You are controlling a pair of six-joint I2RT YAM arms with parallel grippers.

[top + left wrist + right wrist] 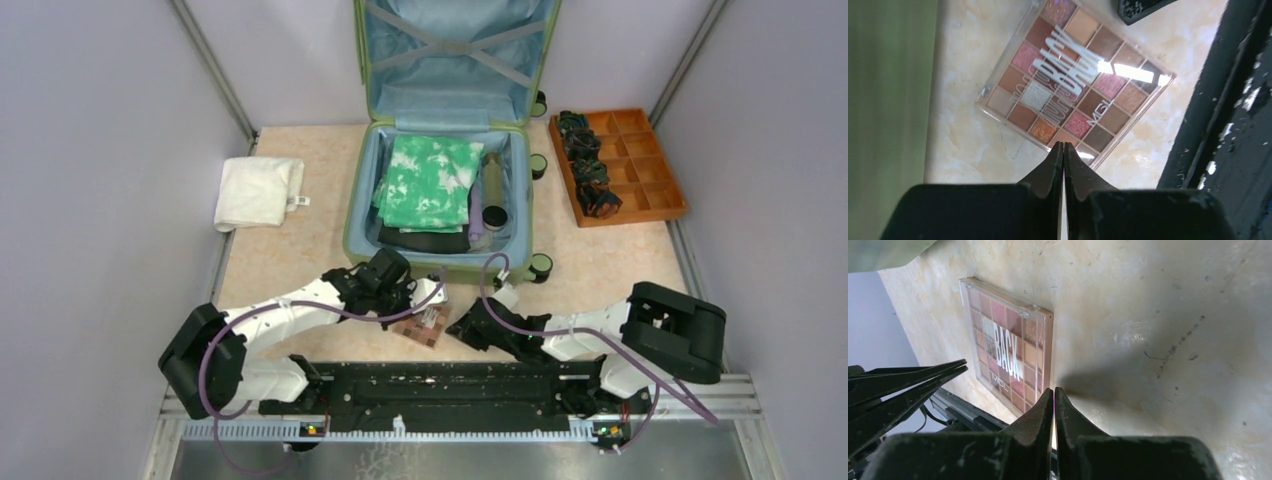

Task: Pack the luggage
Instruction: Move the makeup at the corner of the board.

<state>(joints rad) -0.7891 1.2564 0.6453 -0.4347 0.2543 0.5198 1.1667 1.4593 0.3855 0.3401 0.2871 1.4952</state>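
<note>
Lying open at the far middle of the worktop (300, 260), the luggage (455, 70) is only a little apart from the flat make-up palette (421, 326), which sits slantwise near the front edge. The left pincer (1063, 146) and the right pincer (1053, 390) are both pinched shut on nothing, tips just beside the palette, one on each side, neither clearly nearer. Big white letters on its lid read "BACK"; the smaller ones are blurry.

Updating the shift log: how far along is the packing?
Done: a green tie-dye garment and a bottle lie in the open luggage. In hand: nothing gripped; the shut left pincer and right pincer flank the eyeshadow palette on the table. Left: palette, white towel, closing the lid.
</note>
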